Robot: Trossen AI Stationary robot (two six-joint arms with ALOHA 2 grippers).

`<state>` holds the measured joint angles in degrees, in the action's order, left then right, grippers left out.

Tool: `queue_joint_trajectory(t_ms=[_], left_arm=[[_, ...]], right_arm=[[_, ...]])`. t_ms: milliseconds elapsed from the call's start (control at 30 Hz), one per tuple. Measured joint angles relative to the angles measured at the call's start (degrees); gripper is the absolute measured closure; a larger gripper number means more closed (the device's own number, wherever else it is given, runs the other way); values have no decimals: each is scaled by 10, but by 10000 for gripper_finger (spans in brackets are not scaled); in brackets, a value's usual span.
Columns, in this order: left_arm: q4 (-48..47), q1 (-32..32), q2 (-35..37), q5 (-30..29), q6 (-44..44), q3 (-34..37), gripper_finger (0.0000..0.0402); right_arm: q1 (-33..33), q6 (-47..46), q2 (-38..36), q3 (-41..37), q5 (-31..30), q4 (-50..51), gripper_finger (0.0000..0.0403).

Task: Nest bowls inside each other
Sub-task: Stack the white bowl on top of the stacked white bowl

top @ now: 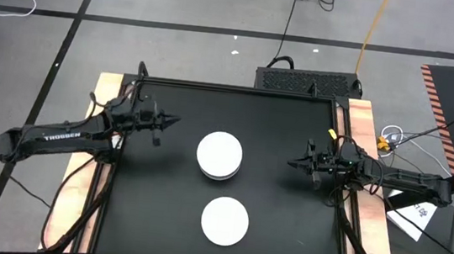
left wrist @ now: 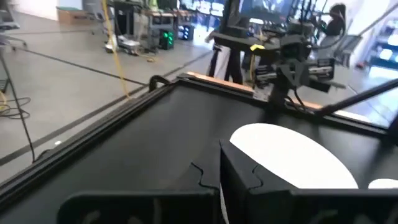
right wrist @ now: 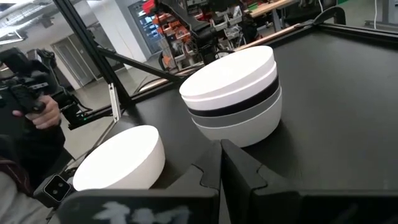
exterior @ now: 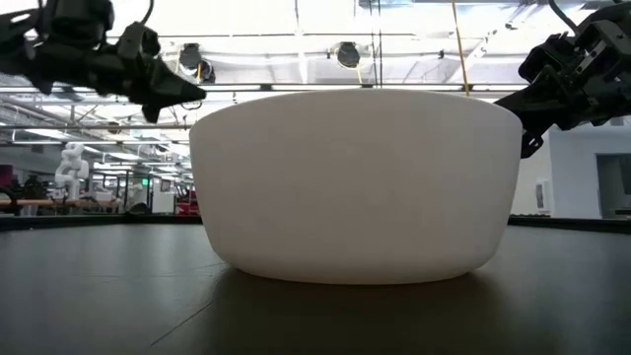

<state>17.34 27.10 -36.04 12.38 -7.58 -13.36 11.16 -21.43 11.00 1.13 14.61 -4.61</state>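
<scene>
From above, I see 2 groups on my black table (top: pixel 158 221). A stack of upright bowls (top: pixel 220 156) sits near the table's middle, and 1 single upright white bowl (top: pixel 225 221) lies apart from it, toward the near edge. My left gripper (top: pixel 172 122) hangs toward the left edge, its tip aimed at the stack, fingers clenched on nothing. My right gripper (top: pixel 293 163) hangs toward the right edge, also aimed inward, clenched and empty. The stack lies between my 2 tips, roughly level with the right one. The single bowl is offset toward the near edge from both. I judge the right tip slightly closer to it, but not by much.

At table height, the single white bowl (exterior: pixel 355 182) fills the frame, rim up on the table. My left gripper (exterior: pixel 187 94) and right gripper (exterior: pixel 508 99) show high at either side, both clear of it.

Past my left wrist, my clenched fingers (left wrist: pixel 239 180) point over the white top of the stack (left wrist: pixel 292 155), with my right arm (left wrist: pixel 292 62) beyond it by the far rail.

Past my right wrist, my shut fingers (right wrist: pixel 221 165) point at the stack. The stack (right wrist: pixel 233 96) shows white, black, then paler layers; I cannot count them surely. The single bowl (right wrist: pixel 121 158) lies beside it, apart. A person's hand (right wrist: pixel 43 115) holds a device beyond the table edge.

Being round, the single bowl has no long axis, so its offset toward the near edge is what matters.
</scene>
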Motion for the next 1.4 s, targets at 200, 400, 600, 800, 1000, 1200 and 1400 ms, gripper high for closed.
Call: queue_joint_trajectory(t_ms=[200,400,600,800,1000,1200,1400], left_arm=[[23,20,67,1,-20,54,400],[-9,22,142,10,-21,82,400],[-53,22,194,11,-4,99,400],[-60,23,214,-10,-6,128,401],[-70,23,215,-15,-7,128,400],[-69,23,215,-6,-5,128,400],[-69,23,215,-3,-1,128,399]], right_arm=[[0,-3,0,0,0,0,403],[0,-3,0,0,0,1,403],[0,7,0,0,0,1,403],[0,15,0,0,0,1,403],[0,15,0,0,0,1,403],[0,29,0,-3,0,-16,403],[-3,34,4,6,23,-109,400]])
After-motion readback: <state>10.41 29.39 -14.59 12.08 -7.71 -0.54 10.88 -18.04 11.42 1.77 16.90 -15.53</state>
